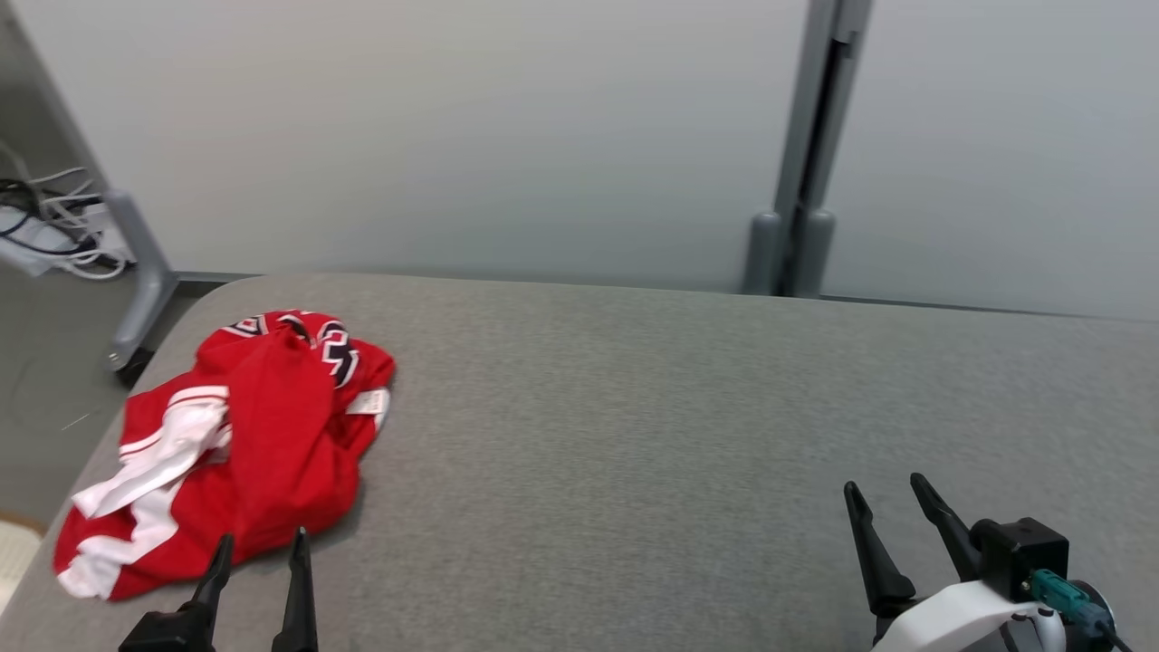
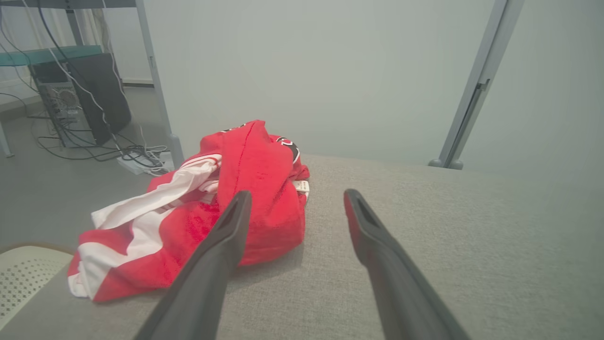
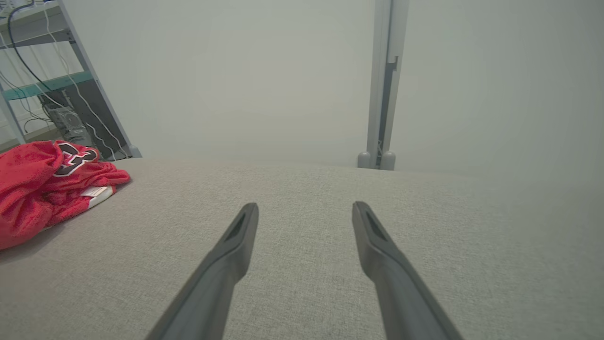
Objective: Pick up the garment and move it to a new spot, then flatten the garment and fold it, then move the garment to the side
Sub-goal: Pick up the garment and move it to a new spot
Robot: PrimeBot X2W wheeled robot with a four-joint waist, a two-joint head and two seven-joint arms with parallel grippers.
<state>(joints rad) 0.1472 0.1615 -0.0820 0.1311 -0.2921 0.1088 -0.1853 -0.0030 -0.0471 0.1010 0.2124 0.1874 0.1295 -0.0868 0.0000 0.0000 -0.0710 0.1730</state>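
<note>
Lying crumpled at the left end of the table [image 1: 679, 435], the red-and-white garment [image 1: 235, 444] is ungrasped. The left gripper [image 1: 263, 536] is above the table's near-left edge, fingers released, spread and empty. The right gripper [image 1: 883, 483] is above the table's near-right area, fingers released, spread and empty.

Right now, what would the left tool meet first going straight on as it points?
Probably the near edge of the red garment, just ahead of the left tool, though depth is unclear.
</note>
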